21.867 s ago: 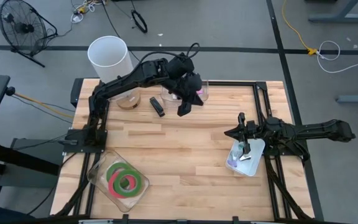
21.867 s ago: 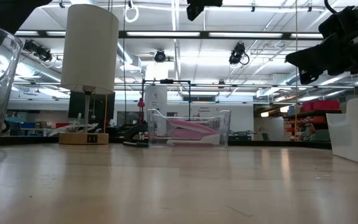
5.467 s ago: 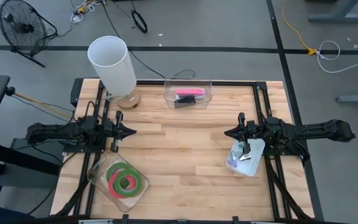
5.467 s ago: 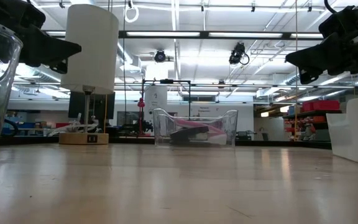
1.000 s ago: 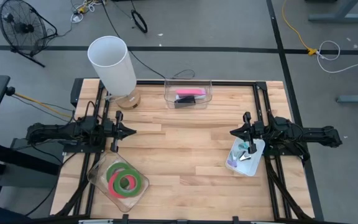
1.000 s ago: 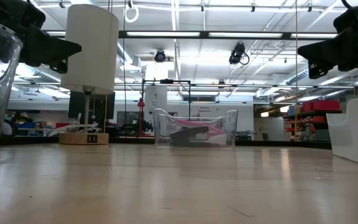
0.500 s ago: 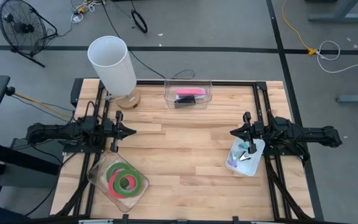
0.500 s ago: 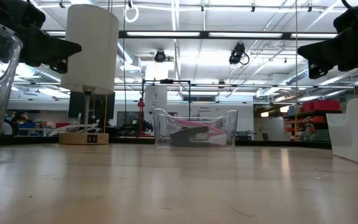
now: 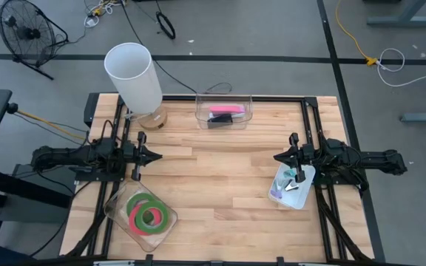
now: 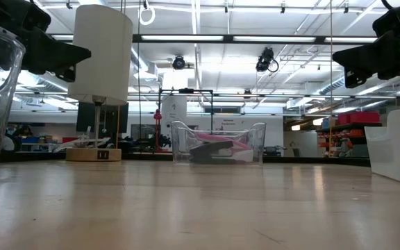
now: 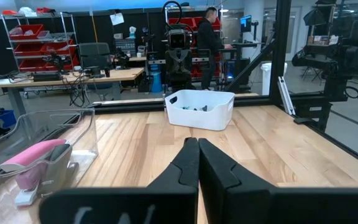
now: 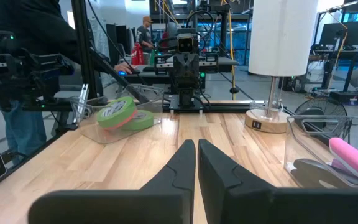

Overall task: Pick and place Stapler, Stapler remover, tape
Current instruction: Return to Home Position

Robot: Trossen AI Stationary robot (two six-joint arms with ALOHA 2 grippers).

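Note:
A pink stapler [image 9: 225, 110] and a dark stapler [image 9: 220, 120] lie in a clear bin [image 9: 244, 104] at the table's far edge. Green and red tape rolls [image 9: 151, 213] lie flat in a clear tray [image 9: 117, 210] at the near left. Small stapler removers [image 9: 287, 188] lie in a white tray [image 9: 305, 198] at the right. My left gripper [image 9: 157, 157] is shut and level above the table's left side, holding nothing. My right gripper [image 9: 276, 158] is shut and level on the right side, just beyond the white tray, facing the left one.
A lamp with a tall white shade [image 9: 132, 73] stands at the far left corner on a round wooden base [image 9: 152, 120]. Bare wooden tabletop [image 9: 217, 177] lies between the two grippers. People stand in the room beyond the table [image 12: 17, 74].

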